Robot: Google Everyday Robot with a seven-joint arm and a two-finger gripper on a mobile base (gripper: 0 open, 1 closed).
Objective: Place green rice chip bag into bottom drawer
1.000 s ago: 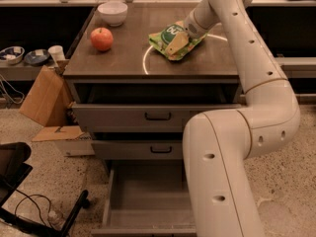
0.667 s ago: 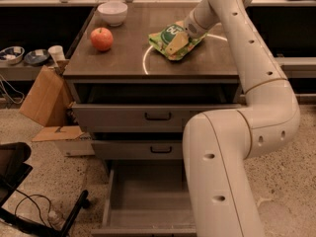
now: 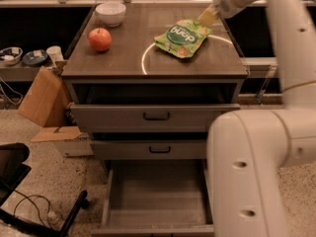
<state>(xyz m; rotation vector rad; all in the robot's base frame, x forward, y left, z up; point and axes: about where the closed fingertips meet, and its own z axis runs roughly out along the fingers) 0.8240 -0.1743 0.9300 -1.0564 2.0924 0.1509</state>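
Observation:
The green rice chip bag (image 3: 181,37) lies flat on the right half of the cabinet top, its dark green round logo facing up. My gripper (image 3: 208,17) is at the bag's far right corner, above the top; I cannot tell whether it touches the bag. The bottom drawer (image 3: 157,224) is pulled wide open below, and its grey interior holds nothing.
A red apple (image 3: 100,39) and a white bowl (image 3: 110,13) sit on the left of the cabinet top. The top drawer (image 3: 156,116) stands slightly out and the middle drawer (image 3: 160,149) is nearly closed. My arm's large white segment (image 3: 252,177) fills the lower right. A cardboard box (image 3: 42,98) leans at the left.
My gripper has moved back and to the right. The bag, partly covered before, now shows in full, lying flat.

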